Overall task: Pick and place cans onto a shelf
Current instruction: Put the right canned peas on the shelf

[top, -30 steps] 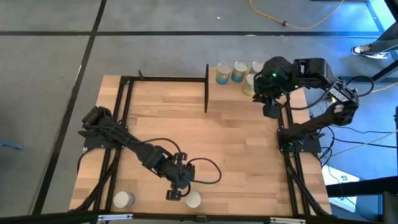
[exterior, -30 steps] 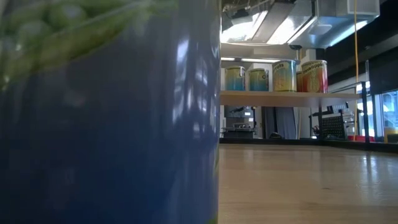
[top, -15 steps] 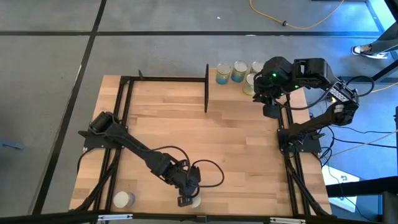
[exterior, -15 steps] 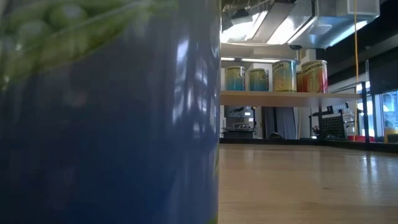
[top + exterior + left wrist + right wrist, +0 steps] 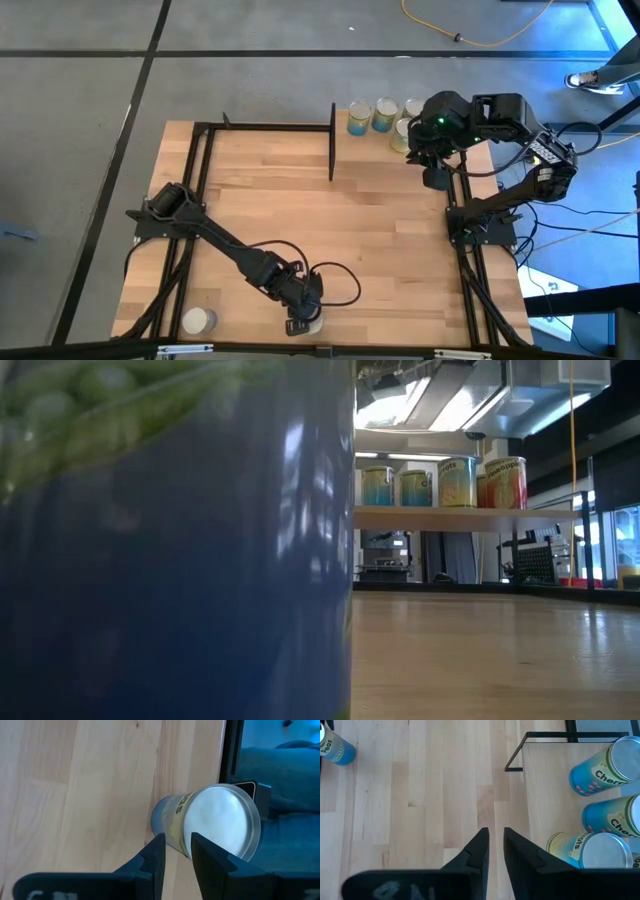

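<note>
A can (image 5: 314, 322) with a silvery top (image 5: 222, 827) stands upright on the table near its front edge. In the low view it (image 5: 170, 560) fills the left half, blue with green peas. My left gripper (image 5: 177, 845) slants down just above and beside it (image 5: 298, 322). Its fingers are a narrow gap apart with nothing between them. A second can (image 5: 198, 320) stands at the near left corner. Several cans (image 5: 384, 114) (image 5: 440, 482) stand on the shelf (image 5: 450, 518) at the far right. My right gripper (image 5: 496, 832) hangs over the shelf (image 5: 545, 785), narrowly open and empty.
A black metal frame (image 5: 200, 200) runs along the table's left, far and right sides. The shelf's black end bar (image 5: 332, 140) stands up from the table's far middle. Bare wood (image 5: 330, 230) lies between the two arms. A cable loop (image 5: 340, 280) trails behind the left gripper.
My left gripper has gone down and toward the table's near edge and right, from beside the can to close over it, and has rolled at the wrist. The can has kept its place.
</note>
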You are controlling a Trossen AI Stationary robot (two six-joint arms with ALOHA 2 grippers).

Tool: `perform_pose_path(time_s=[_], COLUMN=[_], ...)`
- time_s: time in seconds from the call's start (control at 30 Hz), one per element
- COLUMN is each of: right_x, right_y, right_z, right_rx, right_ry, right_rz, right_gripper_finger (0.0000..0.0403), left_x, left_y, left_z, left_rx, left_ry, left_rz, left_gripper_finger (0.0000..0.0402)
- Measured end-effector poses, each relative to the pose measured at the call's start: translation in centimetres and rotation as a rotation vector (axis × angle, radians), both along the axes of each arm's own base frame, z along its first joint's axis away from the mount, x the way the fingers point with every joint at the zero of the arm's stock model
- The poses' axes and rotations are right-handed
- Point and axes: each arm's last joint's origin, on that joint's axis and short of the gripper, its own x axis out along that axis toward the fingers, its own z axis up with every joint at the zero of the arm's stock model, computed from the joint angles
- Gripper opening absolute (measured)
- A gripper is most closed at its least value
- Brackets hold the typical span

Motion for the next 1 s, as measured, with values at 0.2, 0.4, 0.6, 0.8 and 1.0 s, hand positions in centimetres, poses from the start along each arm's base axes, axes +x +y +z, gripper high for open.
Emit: perform_pose_path(time_s=[0.2, 0.4, 0.6, 0.8, 1.0], right_x=[0.0, 0.0, 0.0, 0.0, 0.0], right_y=[0.0, 0.0, 0.0, 0.0, 0.0], right_z=[0.0, 0.0, 0.0, 0.0, 0.0], right_rx=[-0.001, -0.001, -0.001, -0.001, -0.001], right_ry=[0.0, 0.0, 0.0, 0.0, 0.0], right_rz=[0.001, 0.001, 0.001, 0.001, 0.001], right_gripper_finger=[0.006, 0.006, 0.006, 0.006, 0.006], left_x=[0.0, 0.2, 0.6, 0.6, 0.7], left_y=[0.0, -0.2, -0.1, -0.1, 0.1], left_z=[0.0, -0.7, -1.1, -1.1, -1.1], left_rx=[-0.001, 0.009, -0.024, 0.001, 0.063], left_ry=[0.0, 0.01, 0.024, 0.009, -0.026], left_rz=[-0.001, -0.001, -0.017, -0.06, -0.075], left_gripper_finger=[0.0085, 0.0085, 0.0084, 0.0039, 0.0003])
